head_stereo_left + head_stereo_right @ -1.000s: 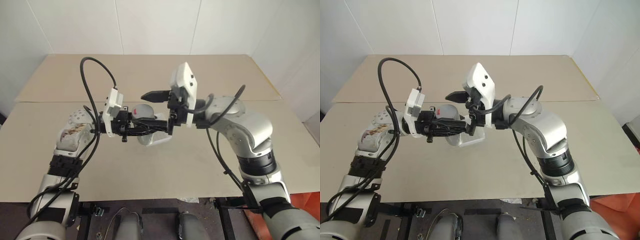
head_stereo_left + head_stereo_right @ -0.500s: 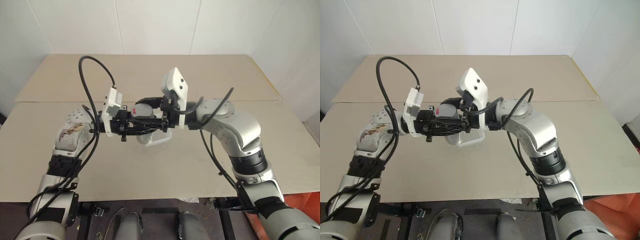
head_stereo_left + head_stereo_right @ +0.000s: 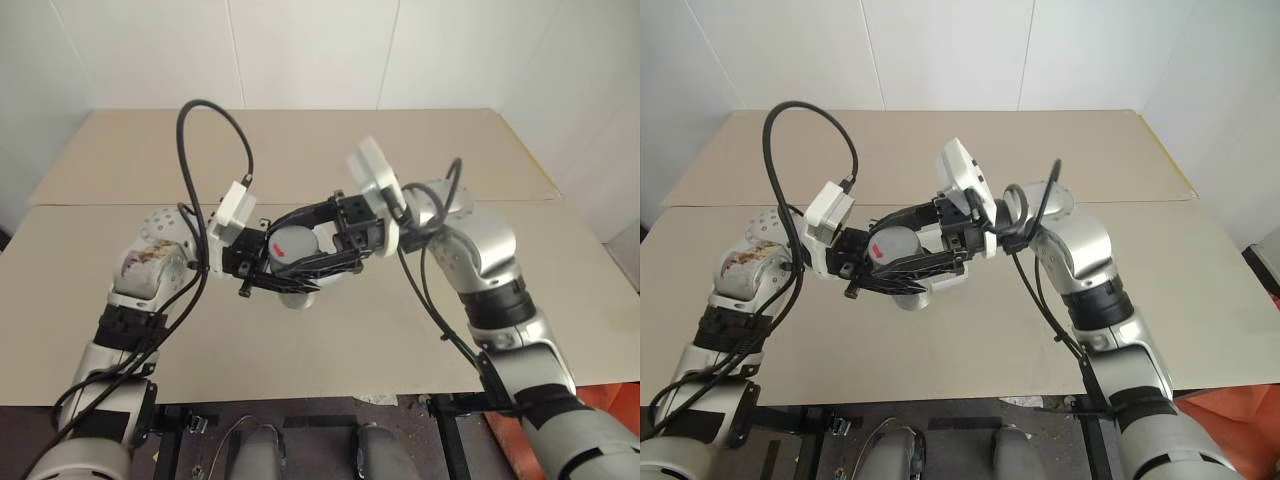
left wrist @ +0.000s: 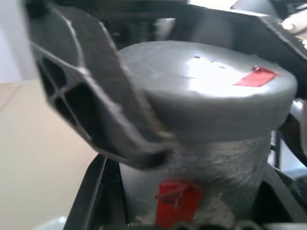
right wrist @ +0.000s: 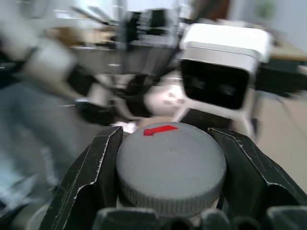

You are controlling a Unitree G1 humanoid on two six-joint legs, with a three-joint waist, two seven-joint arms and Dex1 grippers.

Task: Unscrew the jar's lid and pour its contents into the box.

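Observation:
The jar [image 4: 192, 191], silvery with a red stripe, hangs above the table, tilted so its top faces the head camera. My left gripper [image 3: 272, 275] is shut on the jar's body. The grey lid [image 3: 292, 244] with its small red mark sits on the jar. My right gripper [image 5: 168, 139] is shut on the lid, one black finger [image 5: 96, 177] on each side of its ribbed rim. The white box [image 3: 298, 296] lies on the table right below the two grippers, mostly hidden by them. The contents are hidden inside the jar.
The beige table [image 3: 420, 330] stretches wide to both sides and ahead, with a seam [image 3: 100, 204] across it behind the arms. White walls stand behind the table's far edge. Black cables loop above both wrists.
My right gripper came in from the right with open fingers and shut on the lid. Both wrists turned, tilting the jar's top toward the head camera, and the left hand drew back slightly.

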